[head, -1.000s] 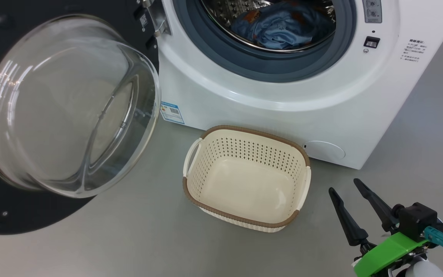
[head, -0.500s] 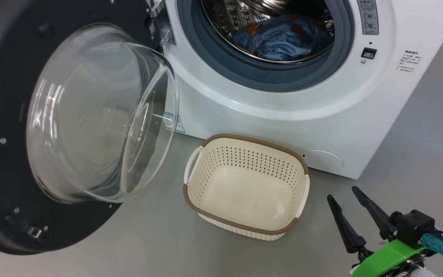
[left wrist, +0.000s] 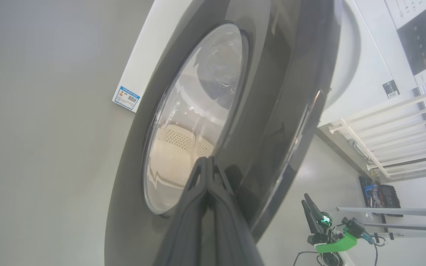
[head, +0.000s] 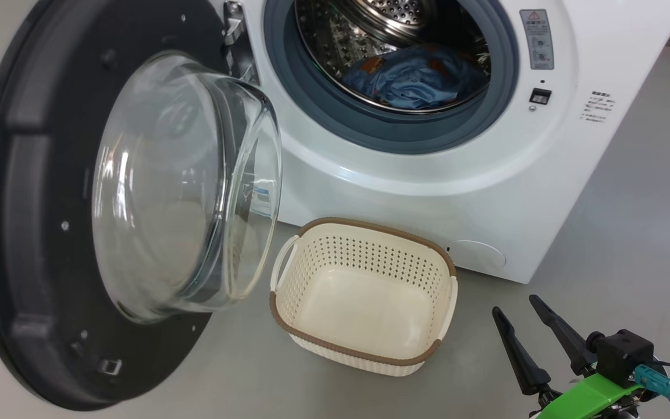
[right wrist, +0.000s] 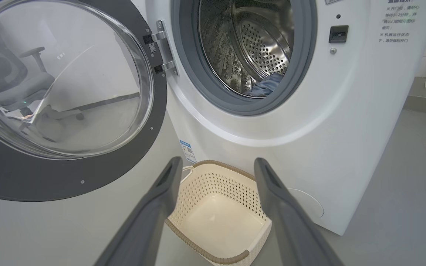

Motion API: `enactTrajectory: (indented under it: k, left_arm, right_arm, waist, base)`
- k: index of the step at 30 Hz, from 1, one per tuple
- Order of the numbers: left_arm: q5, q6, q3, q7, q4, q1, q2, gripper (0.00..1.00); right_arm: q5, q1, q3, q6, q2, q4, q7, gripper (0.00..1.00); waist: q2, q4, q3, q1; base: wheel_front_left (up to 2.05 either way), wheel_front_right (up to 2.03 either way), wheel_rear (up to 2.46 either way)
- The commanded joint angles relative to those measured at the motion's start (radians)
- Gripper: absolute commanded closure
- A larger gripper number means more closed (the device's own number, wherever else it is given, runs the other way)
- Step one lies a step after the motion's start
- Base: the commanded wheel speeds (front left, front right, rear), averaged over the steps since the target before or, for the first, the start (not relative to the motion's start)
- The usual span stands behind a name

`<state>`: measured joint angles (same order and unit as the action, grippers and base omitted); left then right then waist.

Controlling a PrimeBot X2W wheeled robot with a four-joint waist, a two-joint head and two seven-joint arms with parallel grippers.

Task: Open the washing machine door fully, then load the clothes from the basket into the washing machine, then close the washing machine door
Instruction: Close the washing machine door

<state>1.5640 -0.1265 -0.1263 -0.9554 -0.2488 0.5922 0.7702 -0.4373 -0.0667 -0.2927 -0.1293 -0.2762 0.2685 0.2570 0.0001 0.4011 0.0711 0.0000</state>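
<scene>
On the floor [head: 224, 372] before the washing machine [head: 370, 192], the basket [head: 364, 224] stands empty; the clothes [head: 416, 78] lie in the steel drum [head: 335, 52]. The washing machine door [head: 32, 233] stands open at an angle, hinged left of the opening, with its glass bowl beside the basket. My left jaws, pressed together, point at its glossy outer face, so my left arm is nearer for the closing push rightward. My right jaws hang spread and empty, right of the basket.

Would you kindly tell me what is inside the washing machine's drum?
Light blue clothes with orange print lie heaped on the floor of the drum. Anything beneath the heap is covered.
</scene>
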Motion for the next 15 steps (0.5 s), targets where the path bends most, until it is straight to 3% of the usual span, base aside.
enactTrajectory:
  k: [1,15]
  left_arm:
    - [0.008,-0.004,0.033,-0.013,0.037,0.017,0.044,1.00]
    - [0.019,-0.004,-0.015,-0.055,0.165,0.016,-0.009,1.00]
  right_arm:
    - [-0.002,0.010,-0.013,-0.001,-0.005,-0.023,0.005,0.00]
    - [0.000,0.018,0.000,-0.001,0.005,-0.029,0.005,0.00]
  waist:
    - [-0.0001,-0.005,-0.003,0.0000]
    - [-0.0001,-0.094,-0.007,0.0000]
  base:
    - [0.00,0.00,0.00]
    - [0.00,0.00,0.00]
